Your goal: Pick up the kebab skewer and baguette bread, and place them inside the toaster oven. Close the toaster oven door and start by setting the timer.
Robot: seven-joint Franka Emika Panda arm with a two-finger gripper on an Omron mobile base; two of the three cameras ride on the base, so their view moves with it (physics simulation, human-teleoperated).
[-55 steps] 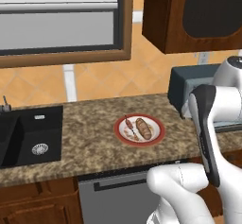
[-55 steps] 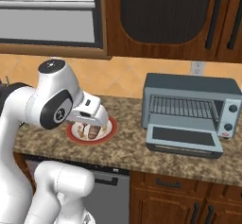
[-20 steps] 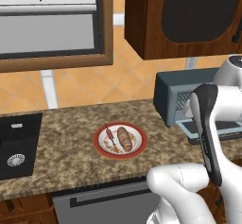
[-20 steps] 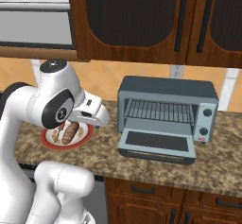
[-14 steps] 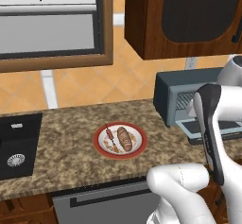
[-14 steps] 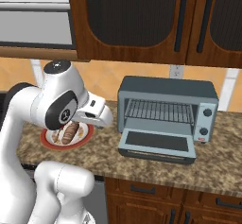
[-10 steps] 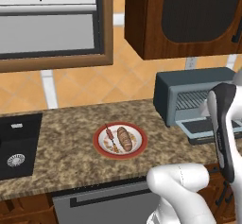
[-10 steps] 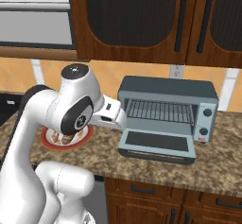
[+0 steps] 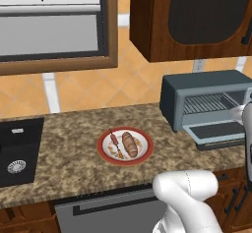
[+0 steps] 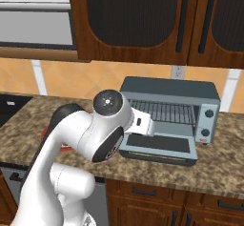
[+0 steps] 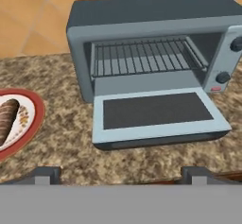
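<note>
The oven (image 9: 206, 101) stands on the speckled surface (image 9: 74, 143) against the tiled wall, under the dark wood cupboards (image 10: 143, 20). Its door (image 11: 158, 114) is dropped fully open and lies flat in front of the oven, dark glass facing up, handle at the front edge. Inside the oven the wire rack (image 11: 142, 55) is bare. Two round knobs (image 10: 208, 114) sit on the control panel at the oven's right side, one above the other.

Well to the left of the oven, a red-rimmed plate (image 9: 104, 153) rests on the surface. The baguette (image 9: 130, 144) lies on the plate's half nearer the oven, and the skewer (image 9: 115, 142) lies just beside it on the far half, roughly parallel to it. A black sink (image 9: 17, 151) is set into the surface farther left of the plate.

The gripper (image 11: 120, 175) hangs in front of the oven, above the surface and short of the door's front edge, with the plate off to its left. Its fingertips (image 11: 45, 175) stand wide apart with nothing between them.
</note>
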